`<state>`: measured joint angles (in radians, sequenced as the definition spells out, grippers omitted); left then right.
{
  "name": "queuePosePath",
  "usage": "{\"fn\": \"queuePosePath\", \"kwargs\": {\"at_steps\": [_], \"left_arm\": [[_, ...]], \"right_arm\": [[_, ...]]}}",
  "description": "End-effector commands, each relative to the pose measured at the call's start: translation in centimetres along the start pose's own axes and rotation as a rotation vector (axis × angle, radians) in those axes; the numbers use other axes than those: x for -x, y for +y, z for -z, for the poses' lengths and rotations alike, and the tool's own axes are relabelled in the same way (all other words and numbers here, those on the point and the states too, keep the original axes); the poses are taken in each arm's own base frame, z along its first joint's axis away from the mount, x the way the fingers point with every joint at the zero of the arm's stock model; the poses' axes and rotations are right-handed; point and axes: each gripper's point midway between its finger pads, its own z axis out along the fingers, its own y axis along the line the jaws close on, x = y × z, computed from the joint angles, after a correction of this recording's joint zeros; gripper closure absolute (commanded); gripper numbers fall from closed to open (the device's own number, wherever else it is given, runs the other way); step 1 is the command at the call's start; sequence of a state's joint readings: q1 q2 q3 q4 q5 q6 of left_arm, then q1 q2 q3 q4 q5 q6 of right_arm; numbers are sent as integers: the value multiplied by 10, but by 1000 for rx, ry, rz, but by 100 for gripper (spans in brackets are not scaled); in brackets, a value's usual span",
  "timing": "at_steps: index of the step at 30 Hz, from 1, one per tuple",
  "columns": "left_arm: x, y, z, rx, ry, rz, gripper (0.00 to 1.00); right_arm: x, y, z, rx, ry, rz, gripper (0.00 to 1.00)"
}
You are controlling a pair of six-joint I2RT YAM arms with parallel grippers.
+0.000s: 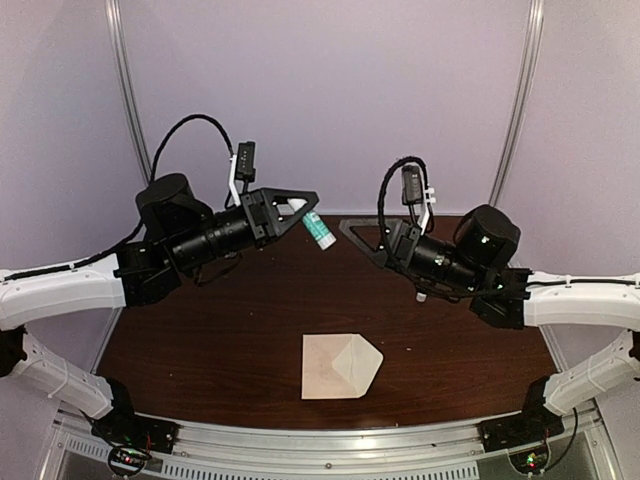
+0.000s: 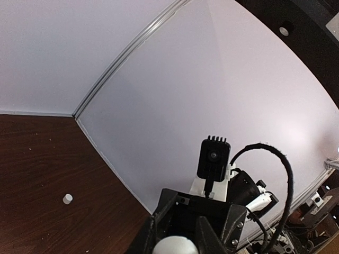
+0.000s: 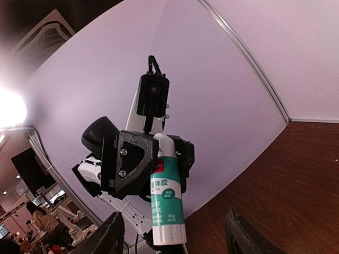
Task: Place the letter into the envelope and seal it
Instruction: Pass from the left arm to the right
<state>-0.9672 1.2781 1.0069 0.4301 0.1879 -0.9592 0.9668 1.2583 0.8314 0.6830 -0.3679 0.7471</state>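
soft even light; harsh glare far left in right wrist view; edges seemingly fisheye-bent.

Dark brown wood-grain surface (image 1: pixel 220 330) is sitting inside a booth of pale lilac wall panels (image 1: pixel 330 90). Thin metal strips (image 1: pixel 128 90) are running up the panel joints. An aluminium rail (image 1: pixel 330 440) is edging the near side. A strong light (image 3: pixel 8 108) is glaring beyond the booth, at the left edge of the right wrist view.
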Motion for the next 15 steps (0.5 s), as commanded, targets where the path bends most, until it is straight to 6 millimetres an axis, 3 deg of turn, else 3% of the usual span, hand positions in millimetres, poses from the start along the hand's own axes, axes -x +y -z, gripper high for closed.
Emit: {"fn": "queuePosePath", "kwargs": {"at_steps": [1,9,12,15], "left_arm": [[13,-18,5,-38,4,-45,92],[5,-21,5,-52,56,-53,92],[3,-21,5,-53,62,-52,92],[3,-20,5,-51,62,-50,92]], "right_arm": [[-21,11,0,88,159,-14,38],[-36,29,-10,217,268,-55,43],[-38,27,-12,213,275,-61,51],[-40,25,-12,211,273,-68,66]]}}
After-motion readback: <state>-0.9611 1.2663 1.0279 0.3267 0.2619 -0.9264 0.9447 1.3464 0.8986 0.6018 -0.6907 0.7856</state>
